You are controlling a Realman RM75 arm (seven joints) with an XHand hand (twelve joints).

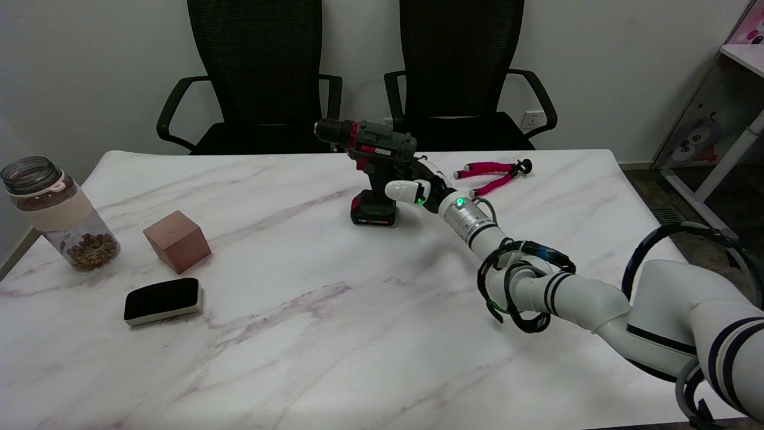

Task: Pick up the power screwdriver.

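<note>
The power screwdriver, dark green and black with a red collar, stands upright on its battery base at the middle back of the marble table, its chuck pointing left. My right hand sits just to the right of its handle. The white thumb reaches to the handle's near right side, and the other fingers spread out behind, under the tool's rear end. They are not wrapped around the handle. The base rests flat on the table.
A small tripod with pinkish-red legs lies behind and to the right of the hand. At the left are a jar with brown bits, a brown cube and a black eraser. Two black chairs stand behind the far edge.
</note>
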